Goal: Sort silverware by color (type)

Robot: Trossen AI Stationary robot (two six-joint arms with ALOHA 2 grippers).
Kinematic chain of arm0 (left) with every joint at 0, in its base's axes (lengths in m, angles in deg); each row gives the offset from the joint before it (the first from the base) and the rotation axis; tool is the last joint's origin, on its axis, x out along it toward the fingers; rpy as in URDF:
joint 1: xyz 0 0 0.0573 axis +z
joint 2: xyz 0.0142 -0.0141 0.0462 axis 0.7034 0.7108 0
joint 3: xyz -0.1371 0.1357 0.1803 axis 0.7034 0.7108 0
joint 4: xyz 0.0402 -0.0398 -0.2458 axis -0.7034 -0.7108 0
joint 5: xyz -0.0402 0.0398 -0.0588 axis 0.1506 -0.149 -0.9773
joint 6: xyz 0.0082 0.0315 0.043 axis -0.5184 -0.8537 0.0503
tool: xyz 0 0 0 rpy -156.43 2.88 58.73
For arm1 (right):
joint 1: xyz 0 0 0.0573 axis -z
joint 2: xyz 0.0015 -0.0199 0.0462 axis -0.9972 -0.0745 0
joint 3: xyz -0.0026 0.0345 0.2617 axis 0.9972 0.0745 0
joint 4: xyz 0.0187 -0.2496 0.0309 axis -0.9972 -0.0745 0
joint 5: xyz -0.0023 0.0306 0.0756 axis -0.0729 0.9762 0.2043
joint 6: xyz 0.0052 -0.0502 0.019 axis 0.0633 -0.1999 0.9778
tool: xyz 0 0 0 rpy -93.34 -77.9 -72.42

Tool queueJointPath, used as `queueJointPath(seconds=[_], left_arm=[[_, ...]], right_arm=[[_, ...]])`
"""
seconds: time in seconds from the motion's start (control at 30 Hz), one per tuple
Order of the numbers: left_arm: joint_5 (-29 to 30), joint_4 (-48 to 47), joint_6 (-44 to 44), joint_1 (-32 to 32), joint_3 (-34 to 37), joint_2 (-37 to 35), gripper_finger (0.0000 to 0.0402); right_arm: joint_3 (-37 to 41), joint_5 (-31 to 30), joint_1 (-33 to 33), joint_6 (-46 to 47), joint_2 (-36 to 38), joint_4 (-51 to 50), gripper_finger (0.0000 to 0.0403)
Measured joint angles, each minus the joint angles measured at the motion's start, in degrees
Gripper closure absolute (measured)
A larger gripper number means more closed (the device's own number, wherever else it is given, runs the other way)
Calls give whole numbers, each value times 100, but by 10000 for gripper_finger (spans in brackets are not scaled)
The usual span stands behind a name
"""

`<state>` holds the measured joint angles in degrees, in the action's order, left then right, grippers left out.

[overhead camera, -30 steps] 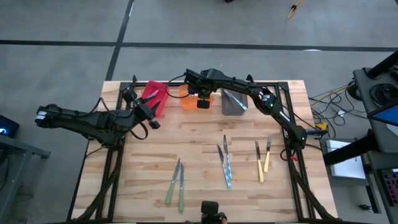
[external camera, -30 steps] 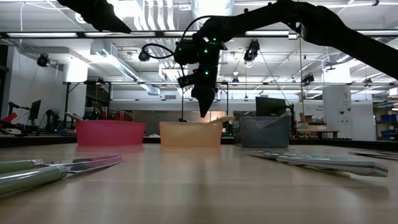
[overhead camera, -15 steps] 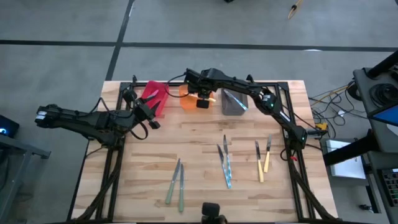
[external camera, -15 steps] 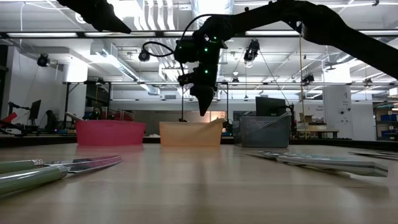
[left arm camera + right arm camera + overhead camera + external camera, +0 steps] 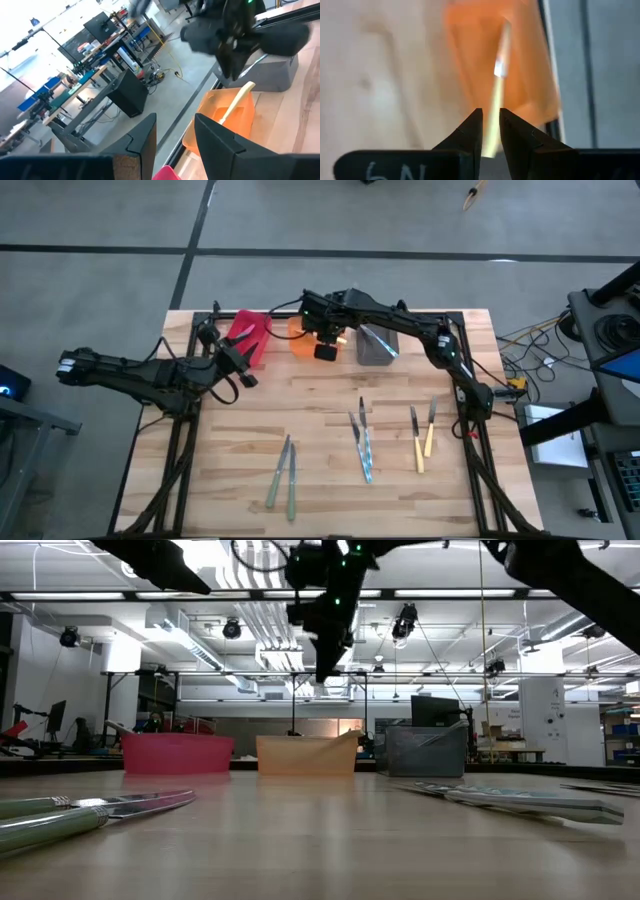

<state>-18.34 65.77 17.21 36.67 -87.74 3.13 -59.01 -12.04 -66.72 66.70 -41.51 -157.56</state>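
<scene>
Jaws of the right gripper [image 5: 490,131] stand narrowly parted with nothing between them, above the orange bin [image 5: 303,338]. One pale yellow utensil [image 5: 496,107] lies in that bin directly beneath. Left gripper [image 5: 175,137] waits partly open, empty, beside the red bin [image 5: 247,335]. Remaining silverware [image 5: 362,442] lies on the table [image 5: 320,400], well forward of both grippers: green pair, blue group, yellow pair.
</scene>
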Motion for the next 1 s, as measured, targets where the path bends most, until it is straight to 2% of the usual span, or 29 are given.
queueJointPath(seconds=[0.17, 0.33, 0.5, 0.77, 0.9, 1.0], left_arm=[[-6, -331, 658, 0, 0, 0, 287], [-129, -1161, 1824, 0, 0, 0, 287], [-804, -1728, 2842, -2, 0, 0, 287], [-2275, -1943, 3708, 0, 0, 0, 287], [-2689, -2037, 4113, -4, 0, 0, 287], [-2897, -2054, 4382, -8, 0, 0, 287]], right_arm=[[12, 31, -278, 10, 198, 72, 358], [26, 32, -536, -50, 330, 139, 360], [31, 31, -732, -55, 358, 139, 360], [216, 32, -1002, -67, 419, 144, 360], [756, 31, -1095, -94, 704, 406, 360], [1465, 31, -1143, -92, 1106, 945, 360]])
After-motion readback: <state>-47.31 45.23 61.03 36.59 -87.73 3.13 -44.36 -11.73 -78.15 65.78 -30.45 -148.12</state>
